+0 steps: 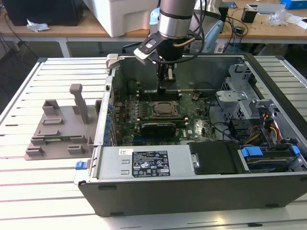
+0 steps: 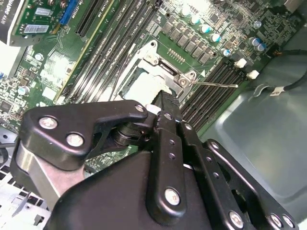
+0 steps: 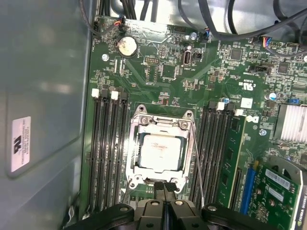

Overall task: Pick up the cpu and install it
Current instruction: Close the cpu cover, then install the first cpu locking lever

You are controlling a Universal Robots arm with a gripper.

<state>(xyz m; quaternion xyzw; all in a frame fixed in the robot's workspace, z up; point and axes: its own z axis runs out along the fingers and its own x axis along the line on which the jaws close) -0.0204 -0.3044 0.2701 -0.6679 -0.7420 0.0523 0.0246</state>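
The cpu (image 3: 160, 151), a small square chip with a silver-white top, lies flat inside the socket (image 3: 162, 125) on the green motherboard, with the metal frame around it. It also shows as a pale patch, the cpu (image 2: 143, 88), just beyond the fingertips. My gripper (image 3: 165, 186) is shut, its two black fingers pressed together with nothing between them, right at the socket's edge. In the exterior view the gripper (image 1: 162, 89) hangs inside the open computer case, just above the socket (image 1: 165, 109).
A thin socket lever wire (image 3: 196, 165) runs beside the frame. Memory slots (image 3: 108, 153) flank the socket on both sides. The case walls (image 1: 192, 184) and drive bays (image 1: 249, 110) enclose the board. A grey moulded tray (image 1: 57, 129) with upright posts sits at the exterior view's left.
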